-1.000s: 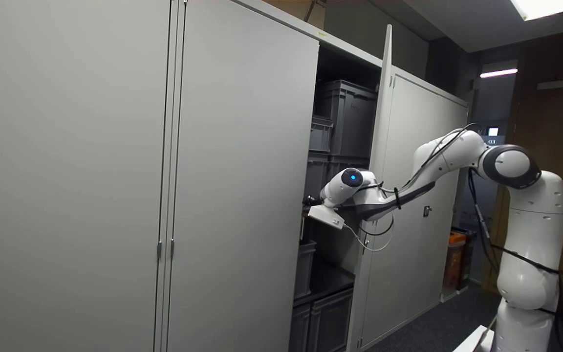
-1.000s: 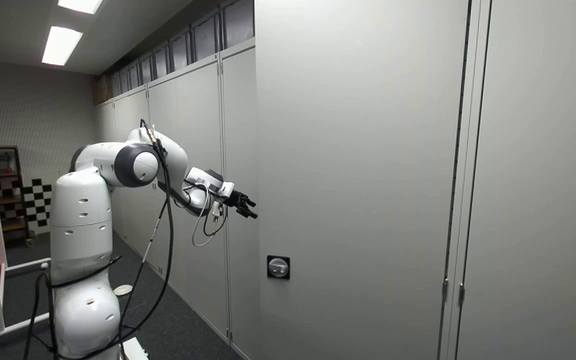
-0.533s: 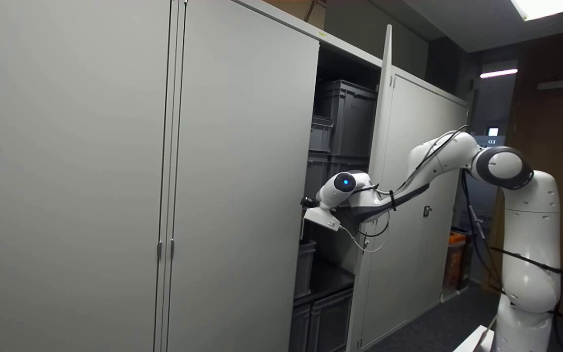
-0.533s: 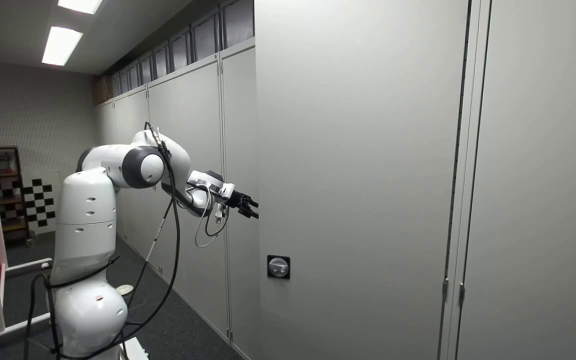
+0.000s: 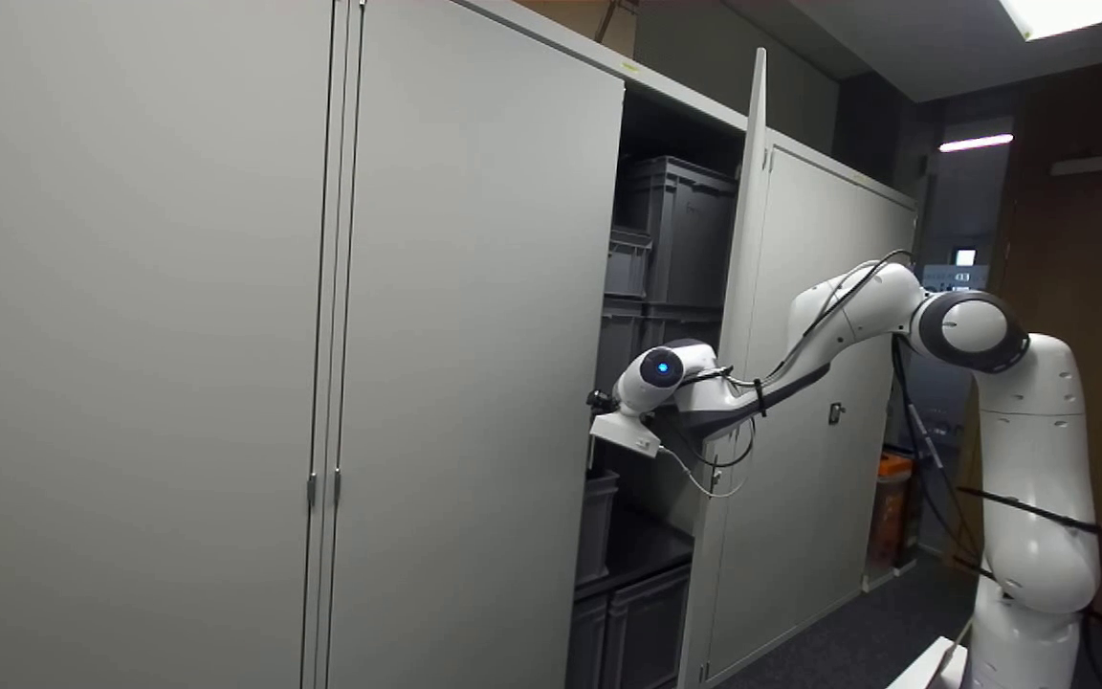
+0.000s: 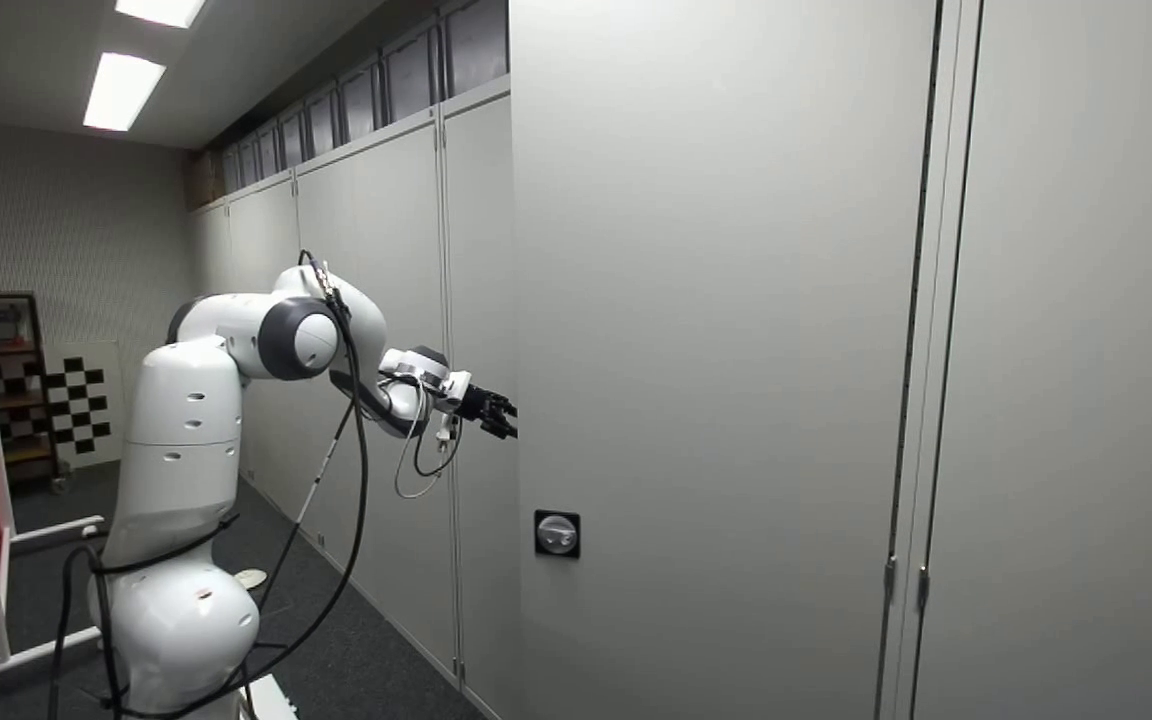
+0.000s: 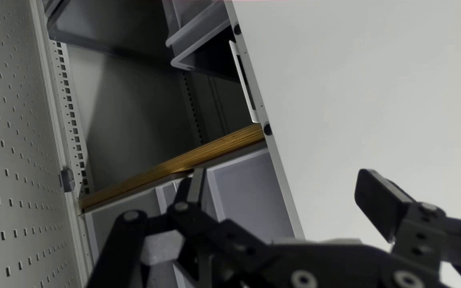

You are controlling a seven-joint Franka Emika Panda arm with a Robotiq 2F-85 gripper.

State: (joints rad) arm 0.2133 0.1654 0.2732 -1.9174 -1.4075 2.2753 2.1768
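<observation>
Standing wide apart and gripping nothing, the fingers [image 7: 378, 202] are framing the free edge of a grey cabinet door [image 7: 358, 88] in the wrist view; whether they are touching it cannot be told. Careful work here is probably calling for slow movement, with that edge centred between both tips. Farther in, the wrist view is showing a wood-edged shelf [image 7: 214, 151] above grey bins [image 7: 250, 192]. An exterior view is instead showing an opened door [image 6: 716, 300] with a round handle [image 6: 558, 535], which is hiding the fingers' ends and the shelf.

Exterior views angle along the cabinets [image 5: 474, 335], sharing the arm [image 5: 974, 327].
</observation>
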